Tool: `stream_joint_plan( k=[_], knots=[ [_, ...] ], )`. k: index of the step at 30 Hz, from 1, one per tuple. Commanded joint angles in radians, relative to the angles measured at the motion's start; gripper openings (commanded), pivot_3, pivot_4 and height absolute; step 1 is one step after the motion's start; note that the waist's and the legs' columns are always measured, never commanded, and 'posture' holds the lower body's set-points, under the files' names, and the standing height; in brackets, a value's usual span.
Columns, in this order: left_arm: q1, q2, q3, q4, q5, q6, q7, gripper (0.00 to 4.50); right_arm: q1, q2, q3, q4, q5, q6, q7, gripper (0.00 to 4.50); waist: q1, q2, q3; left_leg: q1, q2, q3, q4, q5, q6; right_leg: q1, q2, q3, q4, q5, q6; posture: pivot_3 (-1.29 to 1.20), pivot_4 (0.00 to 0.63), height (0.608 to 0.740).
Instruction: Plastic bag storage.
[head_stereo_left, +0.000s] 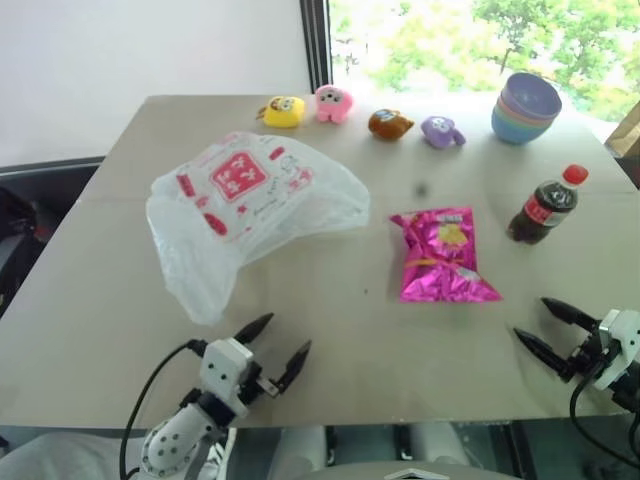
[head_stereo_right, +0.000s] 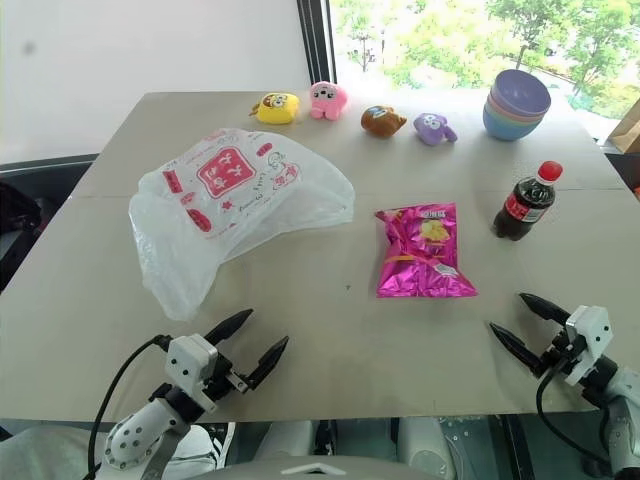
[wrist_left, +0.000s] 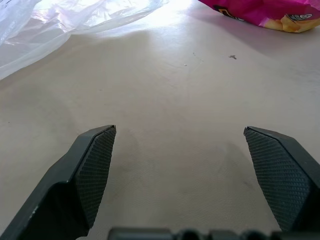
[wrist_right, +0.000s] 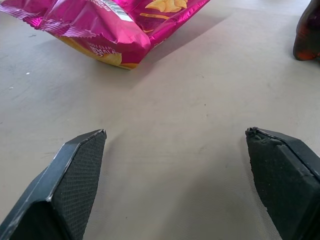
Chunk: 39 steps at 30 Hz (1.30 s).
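Note:
The plastic bag (head_stereo_left: 250, 205), crinkly translucent white with red printed marks, lies spread on the left half of the table; an edge of it also shows in the left wrist view (wrist_left: 60, 25). My left gripper (head_stereo_left: 275, 348) hovers open near the table's front edge, just in front of the bag's lower end, nothing between its fingers (wrist_left: 95, 165). My right gripper (head_stereo_left: 545, 325) stands open at the front right, empty, with the table surface between its fingers (wrist_right: 80, 175).
A magenta foil snack packet (head_stereo_left: 443, 255) lies mid-table, right of the bag. A cola bottle (head_stereo_left: 545, 205) stands at the right. Along the far edge sit several small plush toys (head_stereo_left: 332, 103) and a stack of pastel bowls (head_stereo_left: 527, 107). The table (head_stereo_left: 380, 340) ends just before me.

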Motion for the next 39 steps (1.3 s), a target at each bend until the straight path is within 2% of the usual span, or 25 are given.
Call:
stream_joint_plan(
  k=[1, 3, 4, 5, 6, 9, 12, 21, 34, 39],
  knots=[
    [0.000, 0.004, 0.003, -0.024, -0.003, -0.001, 0.007, 4.42, 0.005, -0.003, -0.022, -0.030, 0.017, -0.003, 0.003, 4.50, 0.000, 0.000, 0.000, 0.000, 0.000, 0.000, 0.000, 0.000, 0.000, 0.000, 0.000, 0.000, 0.000, 0.000, 0.000, 0.00, 0.150, 0.740],
    [-0.007, 0.002, 0.003, -0.017, -0.007, -0.004, 0.005, 4.42, 0.003, 0.000, -0.018, -0.025, 0.015, -0.007, 0.005, 4.50, 0.000, 0.000, 0.000, 0.000, 0.000, 0.000, 0.000, 0.000, 0.000, 0.000, 0.000, 0.000, 0.000, 0.000, 0.000, 0.00, 0.150, 0.740],
    [-0.010, 0.001, 0.002, -0.013, -0.006, -0.006, 0.006, 4.42, 0.001, -0.001, -0.017, -0.023, 0.015, -0.007, 0.007, 4.50, -0.001, -0.016, 0.033, 0.000, 0.000, 0.000, 0.000, 0.000, 0.000, 0.000, 0.000, 0.000, 0.000, 0.000, 0.000, 0.00, 0.150, 0.740],
    [-0.013, 0.000, 0.003, -0.011, -0.005, -0.007, 0.006, 4.42, -0.002, -0.001, -0.018, -0.021, 0.014, -0.007, 0.007, 4.50, -0.001, -0.019, 0.024, 0.040, -0.013, 0.010, -0.024, -0.004, -0.006, 0.024, -0.007, 0.019, 0.001, -0.001, -0.001, 0.00, 0.150, 0.740],
    [-0.016, -0.002, 0.003, -0.011, -0.005, -0.007, 0.008, 4.42, -0.004, -0.002, -0.018, -0.020, 0.014, -0.007, 0.008, 4.50, -0.004, -0.013, 0.016, 0.036, -0.013, -0.001, -0.032, -0.004, -0.006, 0.030, -0.012, 0.013, -0.014, 0.000, 0.000, 0.00, 0.150, 0.740],
    [-0.025, -0.002, 0.002, -0.011, -0.005, -0.003, 0.012, 4.42, -0.011, -0.003, -0.016, -0.016, 0.012, -0.005, 0.009, 4.50, -0.006, -0.010, 0.013, 0.031, -0.011, -0.005, -0.022, -0.003, 0.001, 0.025, -0.010, 0.007, -0.014, -0.001, 0.001, 0.00, 0.150, 0.740],
    [-0.036, -0.001, 0.003, -0.004, -0.006, -0.002, 0.014, 4.42, -0.021, -0.003, -0.014, -0.009, 0.009, -0.006, 0.010, 4.50, -0.002, -0.010, 0.011, 0.015, -0.011, -0.004, -0.014, -0.003, 0.003, 0.013, -0.005, 0.008, -0.013, 0.002, 0.005, 0.00, 0.150, 0.740],
    [-0.053, 0.002, 0.001, -0.002, -0.008, 0.005, 0.011, 4.42, -0.011, 0.009, -0.014, -0.023, 0.009, -0.010, 0.006, 4.50, 0.001, -0.010, 0.011, 0.015, -0.012, -0.003, -0.012, -0.005, 0.005, 0.013, -0.004, 0.009, -0.013, 0.001, 0.004, 0.00, 0.150, 0.740],
    [-0.040, 0.005, -0.009, -0.021, -0.003, 0.013, 0.005, 4.42, 0.031, 0.027, -0.011, -0.066, 0.007, -0.018, 0.000, 4.50, -0.001, -0.011, 0.011, 0.016, -0.010, -0.003, -0.002, -0.005, 0.006, 0.013, -0.004, 0.011, -0.002, 0.000, 0.003, 0.00, 0.150, 0.740],
    [-0.036, -0.037, 0.024, -0.097, 0.037, 0.062, 0.123, 4.42, 0.112, 0.030, 0.035, -0.220, 0.017, 0.013, 0.021, 4.50, 0.000, -0.011, 0.011, 0.016, -0.009, -0.004, -0.002, -0.005, 0.006, 0.012, -0.004, 0.011, -0.002, 0.000, 0.003, 0.00, 0.150, 0.740]
  ],
)
